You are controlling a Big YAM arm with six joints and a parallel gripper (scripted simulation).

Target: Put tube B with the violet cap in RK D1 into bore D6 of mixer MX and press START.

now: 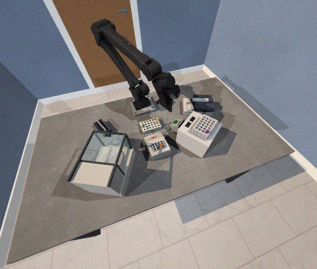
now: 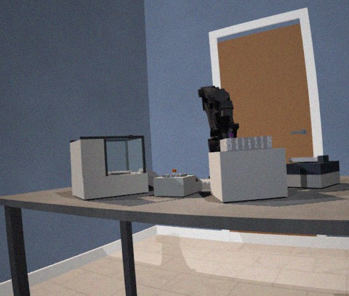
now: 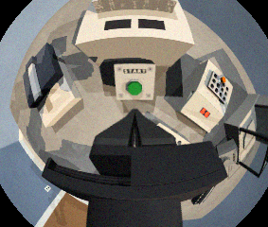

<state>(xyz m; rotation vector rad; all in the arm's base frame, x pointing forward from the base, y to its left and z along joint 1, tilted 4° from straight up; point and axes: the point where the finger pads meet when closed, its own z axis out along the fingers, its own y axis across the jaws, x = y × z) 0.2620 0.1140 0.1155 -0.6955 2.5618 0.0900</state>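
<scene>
Item — tube: small, violet-capped, seated in a far corner hole of the mixer, only the cap showing above the block; I can't tell whether it sits fully down. You should expect it to be light, stiff and smooth-sided, likely to slip if pinched low — take it by the cap or just under it, straight down. Green key on the mixer's sloping front, directly ahead in the wrist view. Gripper: fingers pressed together, holding nothing, poised above and short of the key.
</scene>
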